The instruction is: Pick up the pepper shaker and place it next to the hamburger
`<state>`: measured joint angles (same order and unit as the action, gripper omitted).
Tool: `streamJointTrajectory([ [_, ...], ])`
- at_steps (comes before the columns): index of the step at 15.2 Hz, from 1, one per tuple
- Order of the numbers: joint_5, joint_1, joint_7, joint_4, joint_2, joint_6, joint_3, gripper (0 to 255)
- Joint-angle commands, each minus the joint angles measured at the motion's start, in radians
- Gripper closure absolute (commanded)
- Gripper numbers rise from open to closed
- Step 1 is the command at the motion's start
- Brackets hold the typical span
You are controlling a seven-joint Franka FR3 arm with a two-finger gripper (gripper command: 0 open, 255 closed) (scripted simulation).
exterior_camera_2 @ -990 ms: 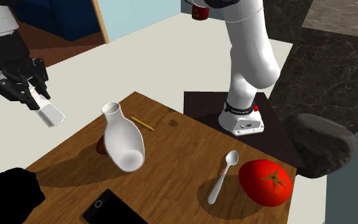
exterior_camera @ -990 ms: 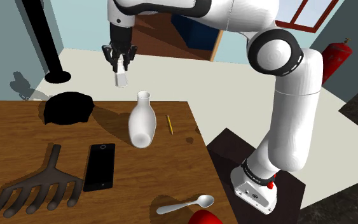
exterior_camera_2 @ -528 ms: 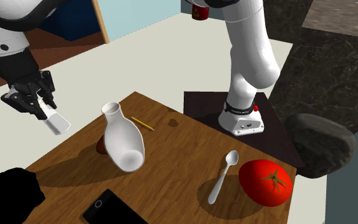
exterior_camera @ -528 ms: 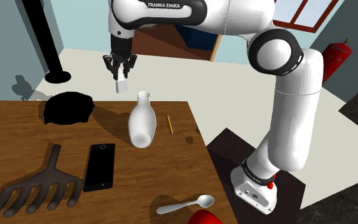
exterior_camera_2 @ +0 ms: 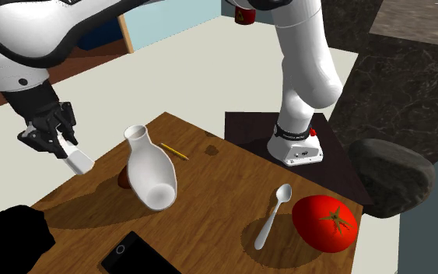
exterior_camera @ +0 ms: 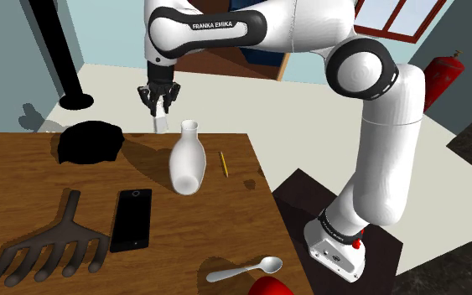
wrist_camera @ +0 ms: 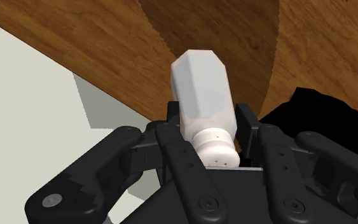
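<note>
My gripper [exterior_camera: 158,99] is shut on a white pepper shaker [exterior_camera: 161,122] and holds it above the far edge of the wooden table [exterior_camera: 24,180], tilted, just beside the neck of a white vase [exterior_camera: 186,159]. In the second exterior view the gripper [exterior_camera_2: 56,142] hangs left of the vase with the shaker [exterior_camera_2: 79,163] sticking out below it. From the wrist, the fingers clasp the shaker [wrist_camera: 203,95] near its perforated cap. A black rounded lump [exterior_camera: 90,142], possibly the hamburger, lies on the table at the shoulder view's left and also appears beside the gripper [wrist_camera: 327,124].
On the table lie a black phone [exterior_camera: 132,218], a grey rake head [exterior_camera: 49,247], a yellow pencil [exterior_camera: 223,163], a spoon [exterior_camera_2: 273,214] and a red tomato [exterior_camera_2: 326,222]. A small brown thing [exterior_camera_2: 122,180] sits behind the vase [exterior_camera_2: 151,167].
The gripper has come down with the shaker toward the table's far edge and moved closer to the vase. Nothing on the table has moved.
</note>
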<state>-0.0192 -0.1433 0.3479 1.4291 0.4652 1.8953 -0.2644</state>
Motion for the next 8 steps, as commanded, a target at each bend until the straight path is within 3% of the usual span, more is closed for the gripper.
streamJointTrajectory([
  [1, -0.001, 0.000, -0.001, 0.017, 0.007, 0.025, 0.001, 255],
  [8, -0.006, 0.000, -0.003, 0.078, 0.030, 0.107, 0.004, 255],
])
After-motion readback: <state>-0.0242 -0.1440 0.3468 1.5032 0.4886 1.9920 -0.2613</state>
